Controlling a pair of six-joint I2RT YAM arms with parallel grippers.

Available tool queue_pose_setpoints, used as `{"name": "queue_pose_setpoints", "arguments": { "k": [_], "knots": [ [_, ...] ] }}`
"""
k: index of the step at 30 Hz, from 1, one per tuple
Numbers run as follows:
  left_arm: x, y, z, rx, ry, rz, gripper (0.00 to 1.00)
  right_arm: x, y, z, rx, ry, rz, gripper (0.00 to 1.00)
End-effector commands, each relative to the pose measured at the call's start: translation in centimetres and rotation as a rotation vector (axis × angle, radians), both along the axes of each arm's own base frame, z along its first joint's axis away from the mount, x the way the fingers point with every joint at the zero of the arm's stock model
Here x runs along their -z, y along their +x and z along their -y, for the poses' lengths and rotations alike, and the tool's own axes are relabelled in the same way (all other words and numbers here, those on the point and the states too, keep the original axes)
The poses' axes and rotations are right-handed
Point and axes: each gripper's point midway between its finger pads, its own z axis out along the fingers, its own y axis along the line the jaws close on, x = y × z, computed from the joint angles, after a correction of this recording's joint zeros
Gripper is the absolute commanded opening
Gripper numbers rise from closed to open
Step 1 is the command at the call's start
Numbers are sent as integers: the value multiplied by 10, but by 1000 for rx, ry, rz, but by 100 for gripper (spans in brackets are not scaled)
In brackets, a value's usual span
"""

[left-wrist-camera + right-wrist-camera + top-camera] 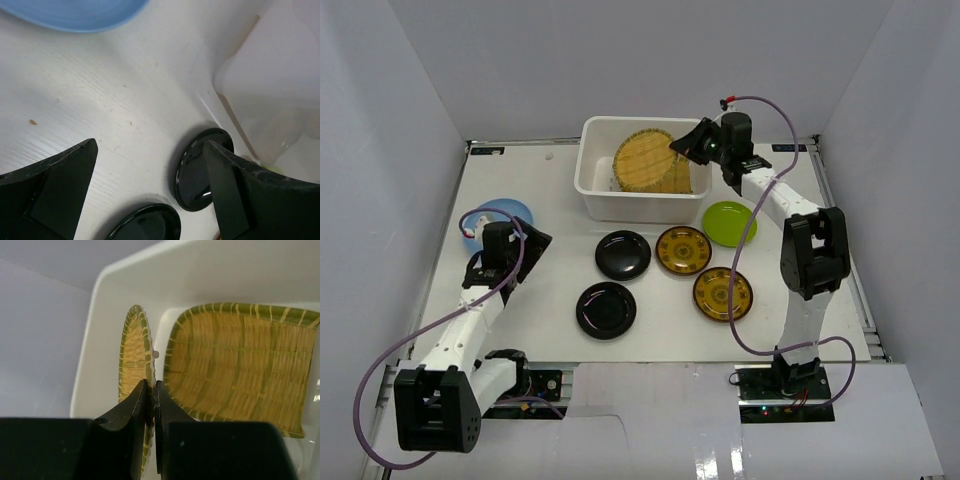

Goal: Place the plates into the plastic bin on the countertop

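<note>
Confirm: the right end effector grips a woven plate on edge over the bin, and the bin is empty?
No, the bin is not empty: the right wrist view shows a second woven plate already in it. The rest holds.

Your left arm reaches forward and stays low, elbow bent. Its end effector [150, 144] has both fingers spread wide with nothing between them. Your right arm rises tall at the elbow and stretches far forward and leftward. Its end effector [151, 385] is pinched tight on the rim of a woven plate [132, 350], held on edge.
</note>
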Motion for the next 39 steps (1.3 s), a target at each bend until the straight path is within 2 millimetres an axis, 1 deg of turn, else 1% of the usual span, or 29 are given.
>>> {"name": "queue_pose_setpoints", "arguments": {
  "k": [1, 3, 4, 6, 7, 9, 12, 13, 15, 16, 18, 20, 21, 22, 23, 25, 27, 28, 29, 30, 31, 32, 33, 34, 35, 36, 37, 38, 39],
  "knots": [
    [7, 5, -26, -125, -61, 5, 97, -20, 7, -18, -64, 12, 76, 8],
    [17, 4, -44, -197, -55, -26, 98, -5, 8, -23, -79, -7, 46, 8],
    [21, 3, -60, -251, -61, -34, 98, 9, 10, -26, -82, -23, 26, 8],
    [29, 2, -74, -298, -72, -60, 98, 28, 9, -26, -72, -78, 9, 8],
    [33, 0, -87, -337, -88, -64, 98, 33, 8, -27, -70, -95, 8, 8],
    [39, 2, -99, -369, -97, -66, 98, 43, 6, -25, -59, -129, 4, 8],
    [41, 9, -115, -412, -110, -52, 98, 46, 2, -23, -55, -150, 22, 22],
    [49, 10, -120, -424, -109, -74, 98, 46, 1, -23, -59, -155, 32, 35],
    [48, 17, -126, -437, -109, -71, 98, 44, -1, -24, -66, -176, 43, 53],
    [55, 18, -129, -445, -115, -88, 97, 42, -2, -22, -72, -203, 51, 67],
    [55, 24, -137, -466, -113, -88, 95, 32, -2, -19, -65, -221, 75, 75],
    [68, 26, -141, -480, -125, -130, 90, 23, -5, -16, -69, -241, 104, 82],
    [68, 30, -144, -486, -118, -133, 88, 9, -6, -15, -74, -245, 138, 86],
    [76, 29, -146, -495, -118, -163, 85, 3, -9, -15, -83, -254, 151, 88],
    [78, 30, -148, -502, -115, -173, 84, -8, -11, -13, -86, -261, 175, 89],
    [77, 34, -153, -513, -101, -172, 84, -20, -15, -9, -93, -289, 214, 95],
    [78, 39, -157, -512, -87, -167, 78, -37, -24, -1, -88, -294, 247, 97],
    [79, 41, -158, -508, -84, -169, 76, -30, -27, 8, -82, -307, 234, 96],
    [85, 40, -158, -509, -85, -191, 72, -43, -33, 17, -67, -304, 257, 95],
    [88, 41, -159, -508, -84, -202, 69, -41, -37, 25, -53, -309, 251, 89],
    [85, 46, -160, -500, -77, -196, 65, -38, -35, 43, -12, -319, 238, 87],
    [86, 46, -162, -500, -73, -202, 62, -26, -43, 59, 16, -330, 205, 84],
    [89, 46, -162, -500, -74, -209, 51, -16, -43, 75, 59, -343, 174, 77],
    [88, 49, -163, -492, -64, -204, 44, -7, -38, 108, 131, -347, 137, 72],
    [90, 49, -163, -487, -62, -211, 30, 16, -47, 128, 170, -348, 74, 66],
    [90, 51, -164, -482, -57, -209, 22, 27, -49, 146, 209, -355, 41, 65],
    [90, 52, -164, -474, -56, -211, 14, 40, -49, 178, 286, -367, 1, 63],
    [89, 54, -164, -461, -47, -211, 7, 61, -58, 194, 315, -377, -51, 63],
    [90, 54, -165, -456, -46, -214, 0, 69, -62, 204, 329, -372, -73, 63]
  ]
}}
